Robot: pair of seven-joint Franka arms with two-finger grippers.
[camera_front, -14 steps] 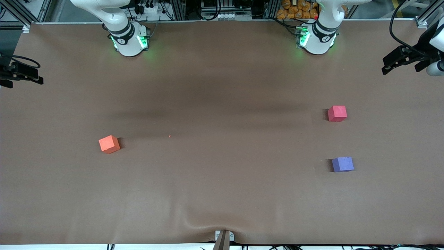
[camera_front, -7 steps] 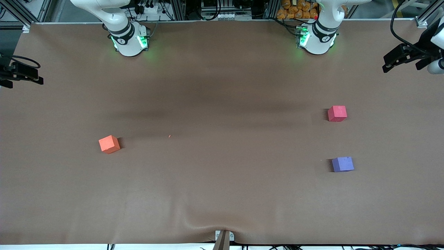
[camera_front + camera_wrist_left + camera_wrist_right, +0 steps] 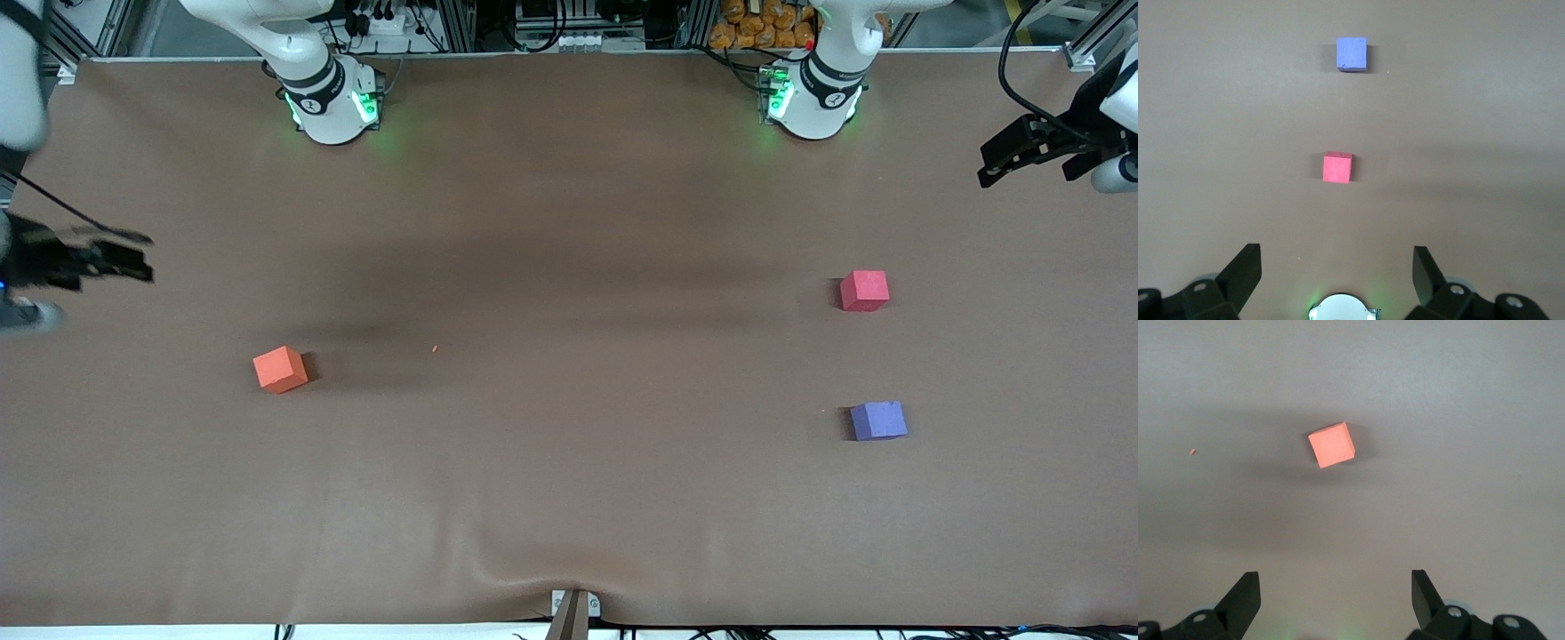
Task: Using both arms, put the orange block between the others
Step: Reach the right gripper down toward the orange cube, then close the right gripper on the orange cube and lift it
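The orange block lies alone on the brown table toward the right arm's end. My right gripper hovers open and empty over the table's edge at that end, apart from the block. The others sit toward the left arm's end: a red-pink cube and a purple-blue cube, which is nearer the front camera, with a bare gap between them. My left gripper hangs open and empty over the table's edge at its end, well clear of both cubes.
A tiny orange speck lies on the cover between the orange block and the table's middle. The brown cover bulges near a bracket at the front edge. The arm bases stand along the back edge.
My right gripper has swung in over the table's edge and come closer to the orange block. The left gripper has barely shifted. None of the cubes has moved.
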